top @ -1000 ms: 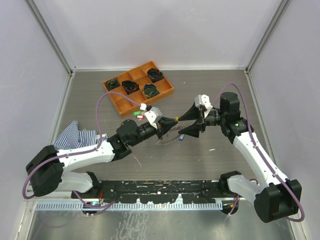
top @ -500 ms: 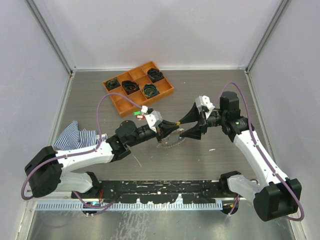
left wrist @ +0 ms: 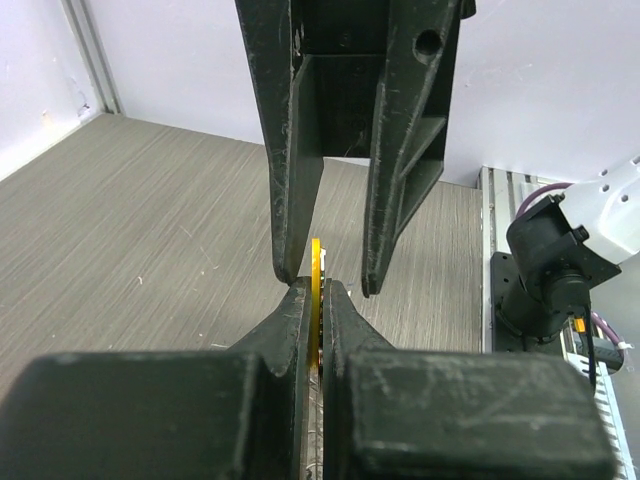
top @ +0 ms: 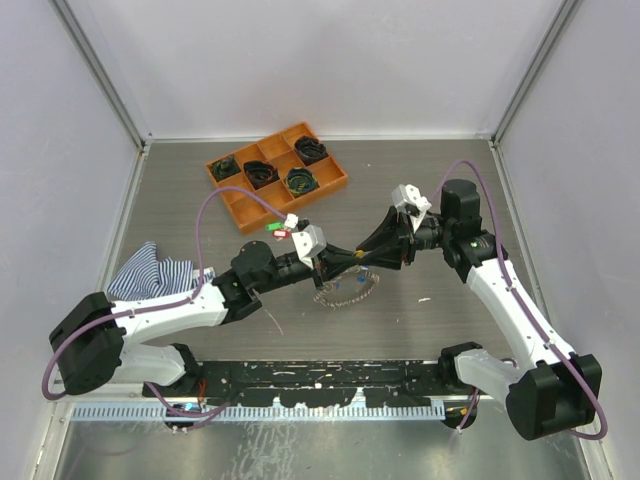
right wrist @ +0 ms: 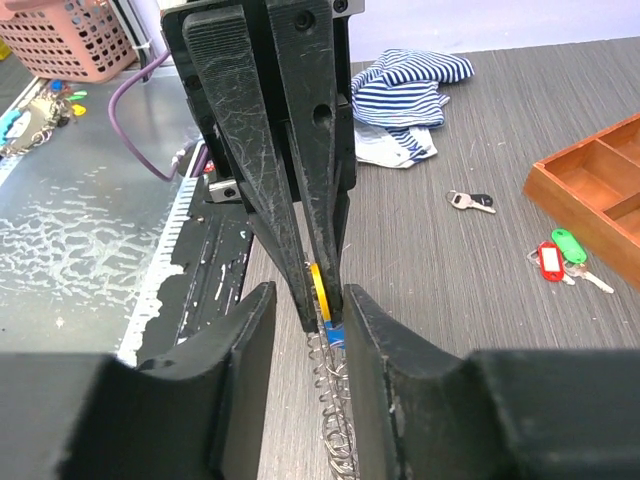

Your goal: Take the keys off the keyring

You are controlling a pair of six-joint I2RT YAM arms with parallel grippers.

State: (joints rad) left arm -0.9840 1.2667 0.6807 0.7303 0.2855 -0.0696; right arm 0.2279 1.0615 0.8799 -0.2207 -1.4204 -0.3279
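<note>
Midway across the worktop point(top: 430, 330), we saw both grippers meet just above the keyring point(top: 345, 292).
White walls closed the left, right and far edges; bare grey wood-grain surface lay open toward the right edge and the near edge, while an orange compartment tray point(top: 240, 212) sat toward the far edge and a striped cloth point(top: 155, 272) lay crumpled at the left edge. We found the left gripper point(left wrist: 318, 290) clenched on the yellow tag point(left wrist: 316, 262) of a key, the coiled silvery keyring hanging just beneath its black, scuffed fingertips. The right gripper point(right wrist: 308, 292) faced it with jaws apart, straddling those fingertips and the tag without gripping. Red- and green-tagged keys point(top: 277, 230) lay loose beside the tray's near corner.
</note>
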